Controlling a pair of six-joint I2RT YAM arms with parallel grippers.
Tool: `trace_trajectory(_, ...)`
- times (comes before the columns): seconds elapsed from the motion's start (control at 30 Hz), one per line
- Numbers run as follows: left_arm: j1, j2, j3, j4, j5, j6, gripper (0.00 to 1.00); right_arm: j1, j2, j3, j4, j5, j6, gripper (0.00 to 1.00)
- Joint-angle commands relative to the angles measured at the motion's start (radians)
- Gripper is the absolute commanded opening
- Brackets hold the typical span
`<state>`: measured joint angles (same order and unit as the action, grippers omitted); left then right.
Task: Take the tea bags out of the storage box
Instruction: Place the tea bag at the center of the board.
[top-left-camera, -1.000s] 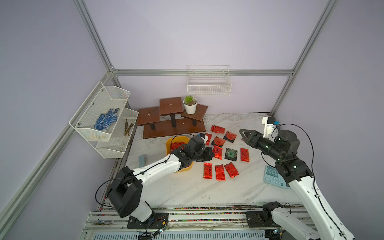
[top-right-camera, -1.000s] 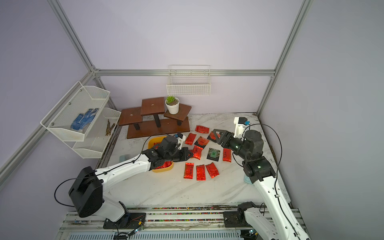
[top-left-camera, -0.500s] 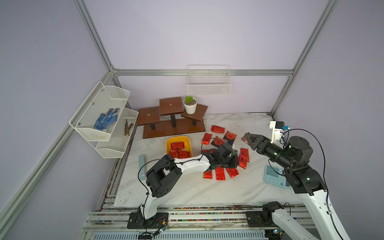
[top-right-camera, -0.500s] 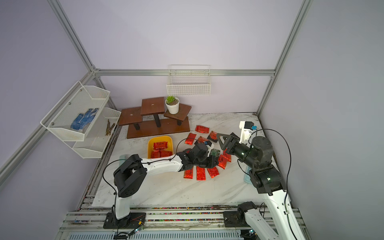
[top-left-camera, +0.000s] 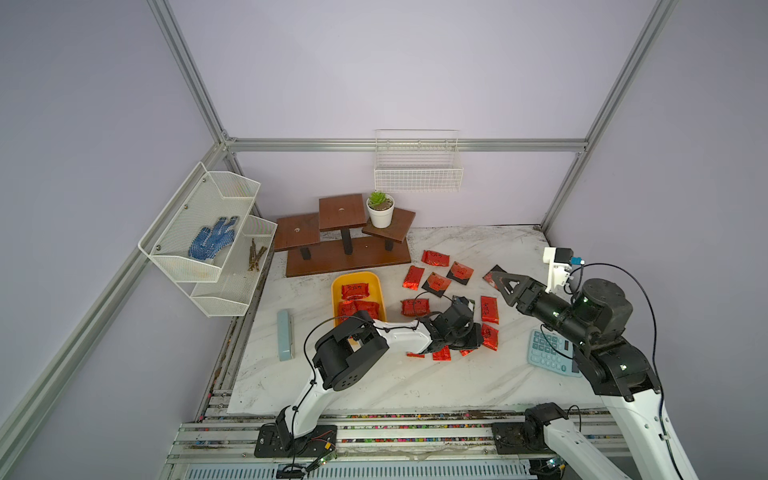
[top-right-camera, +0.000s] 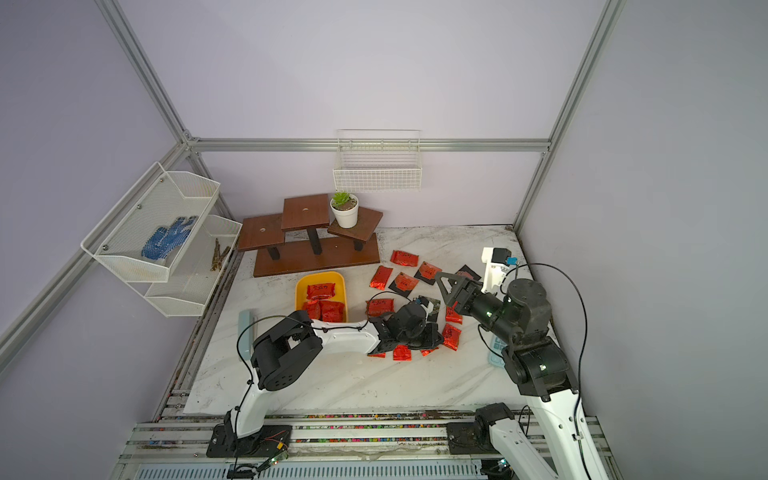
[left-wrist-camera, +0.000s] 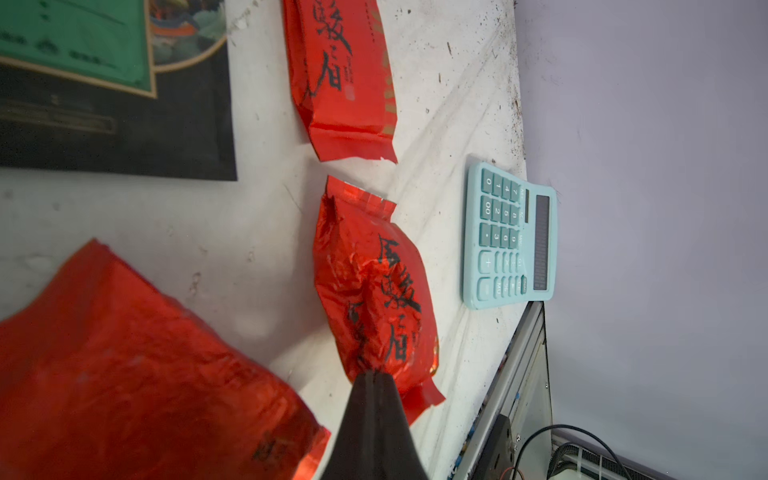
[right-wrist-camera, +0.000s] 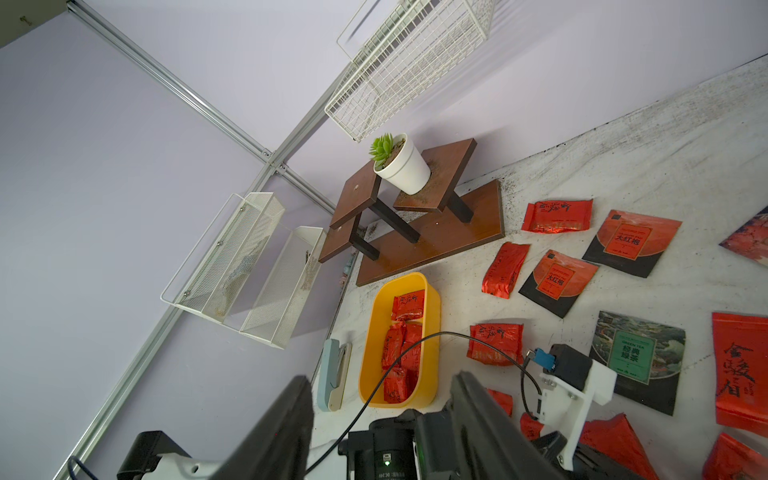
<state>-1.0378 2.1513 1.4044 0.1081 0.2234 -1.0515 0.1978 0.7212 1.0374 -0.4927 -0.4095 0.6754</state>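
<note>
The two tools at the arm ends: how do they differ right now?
The left tool is shut, the right tool open. The left tool pinches a crinkled red sachet; the right tool holds nothing. The left tool sits low at the table, the right tool higher. Both are black.

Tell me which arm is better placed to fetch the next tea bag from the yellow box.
Probably the left: the yellow box lies by its elbow, though the left hand must first drop the red sachet it pinches. The right hand is open and empty, but hovers beyond the laid-out tea bags.
</note>
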Motion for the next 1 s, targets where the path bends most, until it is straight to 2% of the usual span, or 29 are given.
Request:
trace_trajectory(0.0,-0.01,-0.009,0.011,0.041,-0.019,-0.016,0.21,-0.004,-0.009,-0.02,-0.007,0.006,-0.008,0.59)
trace_trajectory(0.07,-0.015,-0.025,0.011,0.026,-0.029,-0.002,0.36,-0.003,-0.005,-0.022,-0.006,0.008,-0.01,0.59)
trace_trajectory(0.17,-0.019,-0.056,0.008,0.007,-0.049,0.024,0.45,-0.004,0.004,-0.022,0.0,0.01,-0.013,0.6)
trace_trajectory(0.6,-0.016,-0.332,-0.077,-0.126,-0.215,0.153,0.45,-0.003,0.123,0.008,0.1,-0.024,-0.006,0.63)
trace_trajectory(0.83,0.087,-0.567,-0.288,-0.168,-0.27,0.125,0.45,0.007,0.247,0.018,0.193,-0.069,0.011,0.61)
trace_trajectory(0.97,0.171,-0.716,-0.388,-0.239,-0.294,0.117,0.47,0.064,0.332,0.025,0.229,-0.056,0.004,0.6)
